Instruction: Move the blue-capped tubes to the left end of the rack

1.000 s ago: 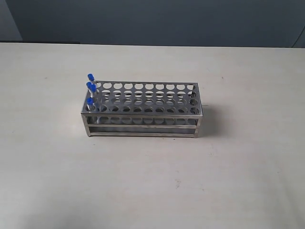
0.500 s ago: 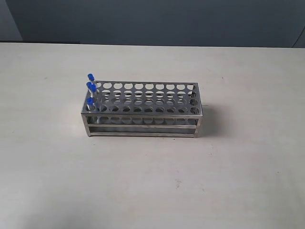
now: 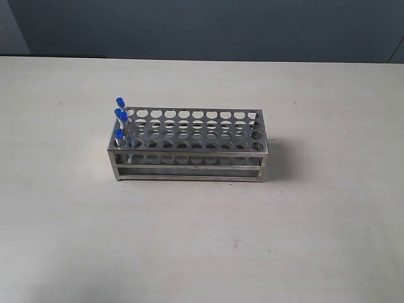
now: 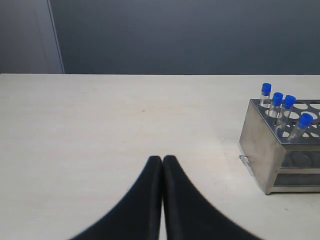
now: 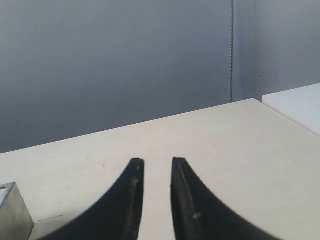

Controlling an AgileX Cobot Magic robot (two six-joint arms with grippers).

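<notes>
The four thin, clear blue-capped tubes (image 3: pixel 120 120) are standing bunched in the left-end holes of the shiny pierced steel rack (image 3: pixel 189 169), so the job is looking done to me. The left gripper (image 4: pixel 162 158) is hovering off that end, jaws pressed together and empty; the right gripper (image 5: pixel 154 161) is showing jaws narrowly parted, gripping nothing. Best now: keeping both arms off those caps (they're poking above the plate). The pale surface (image 3: pixel 189 246) is lying open around the rack, edges well apart.

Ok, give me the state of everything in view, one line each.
blue-capped tubes: four, capped, seated in the left-end holes.
rack: upright, its other holes empty.
left gripper: shut, empty, clear of the rack.
right gripper: slightly open, empty.
</notes>
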